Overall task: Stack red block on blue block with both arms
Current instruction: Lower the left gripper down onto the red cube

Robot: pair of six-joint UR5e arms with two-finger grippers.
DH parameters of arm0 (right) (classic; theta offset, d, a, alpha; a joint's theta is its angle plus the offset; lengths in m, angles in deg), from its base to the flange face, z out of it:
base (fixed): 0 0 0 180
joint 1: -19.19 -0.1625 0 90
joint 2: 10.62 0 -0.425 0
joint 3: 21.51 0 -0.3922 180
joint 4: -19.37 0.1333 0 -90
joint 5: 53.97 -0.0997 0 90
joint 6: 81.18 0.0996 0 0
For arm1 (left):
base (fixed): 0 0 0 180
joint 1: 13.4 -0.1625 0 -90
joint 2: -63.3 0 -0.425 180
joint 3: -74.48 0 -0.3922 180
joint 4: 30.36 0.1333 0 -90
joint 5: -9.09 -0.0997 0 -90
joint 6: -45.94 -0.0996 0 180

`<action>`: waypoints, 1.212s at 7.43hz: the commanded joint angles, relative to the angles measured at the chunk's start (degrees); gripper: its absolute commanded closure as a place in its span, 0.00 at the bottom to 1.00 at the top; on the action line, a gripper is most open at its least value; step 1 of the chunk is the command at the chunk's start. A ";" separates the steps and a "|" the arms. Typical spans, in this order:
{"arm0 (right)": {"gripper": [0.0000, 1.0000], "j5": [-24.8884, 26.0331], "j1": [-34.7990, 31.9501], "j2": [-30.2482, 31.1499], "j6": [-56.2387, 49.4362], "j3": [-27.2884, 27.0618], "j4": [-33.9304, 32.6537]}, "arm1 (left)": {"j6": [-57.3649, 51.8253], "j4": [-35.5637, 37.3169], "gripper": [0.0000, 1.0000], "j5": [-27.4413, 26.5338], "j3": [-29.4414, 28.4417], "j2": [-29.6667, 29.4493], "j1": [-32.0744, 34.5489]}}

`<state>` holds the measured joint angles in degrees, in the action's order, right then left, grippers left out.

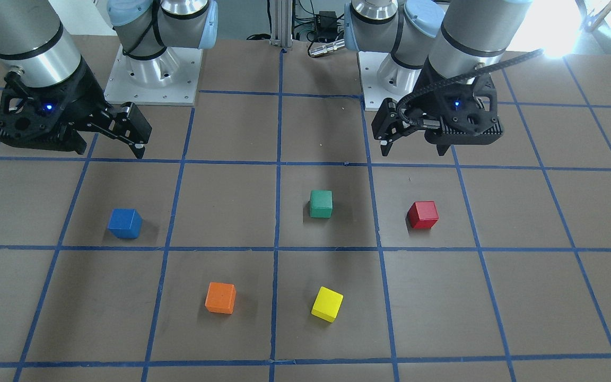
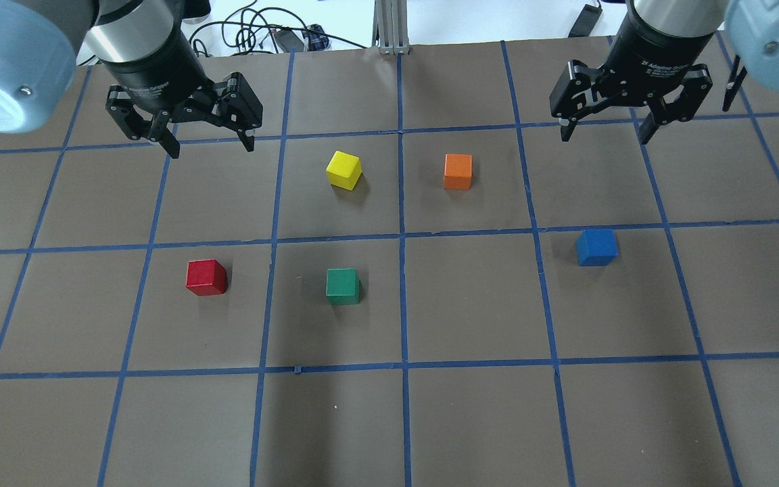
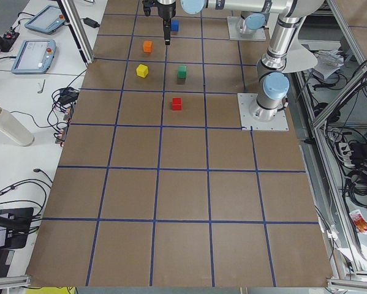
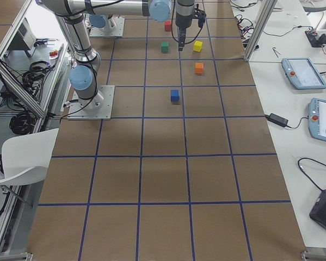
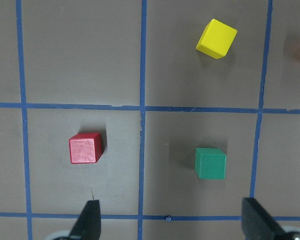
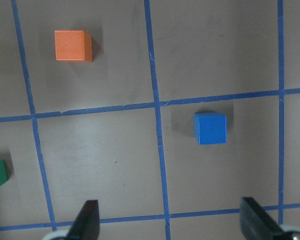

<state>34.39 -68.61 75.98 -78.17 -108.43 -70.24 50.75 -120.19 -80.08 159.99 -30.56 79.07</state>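
Fingers of the left gripper [image 2: 211, 149] stand spread wide and empty, hanging above the table [image 2: 470, 304]. Seen from overhead, the red block [image 2: 206, 277] lies at its 6 o'clock, flat on the table and well apart, with the green block [image 2: 343, 286] at red's 3 o'clock. The right gripper [image 2: 605, 137] is likewise spread and holds nothing; the blue block [image 2: 596, 247] sits at its 6 o'clock. Red looks like the left arm's pick. A cube has no long axis, so either face pair should serve.
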 commanded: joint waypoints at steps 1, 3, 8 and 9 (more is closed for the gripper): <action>0.00 -0.03 0.09 0.15 0.58 -0.01 0.04 | -0.50 -0.26 0.00 -0.21 0.27 0.07 -0.10; 0.00 0.58 0.09 0.15 0.67 -0.10 -0.04 | -1.20 0.61 0.00 -0.13 2.28 0.08 -1.32; 0.00 0.94 0.09 0.15 0.76 -0.19 -0.04 | -14.66 18.74 0.00 -0.21 19.29 -3.78 -16.45; 0.00 0.85 0.09 0.23 0.76 -0.27 -0.04 | -13.78 25.34 0.00 -0.13 24.39 -4.40 -16.36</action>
<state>35.26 -68.52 76.19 -77.41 -108.64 -70.28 36.51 -103.01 -80.20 178.20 -33.93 63.06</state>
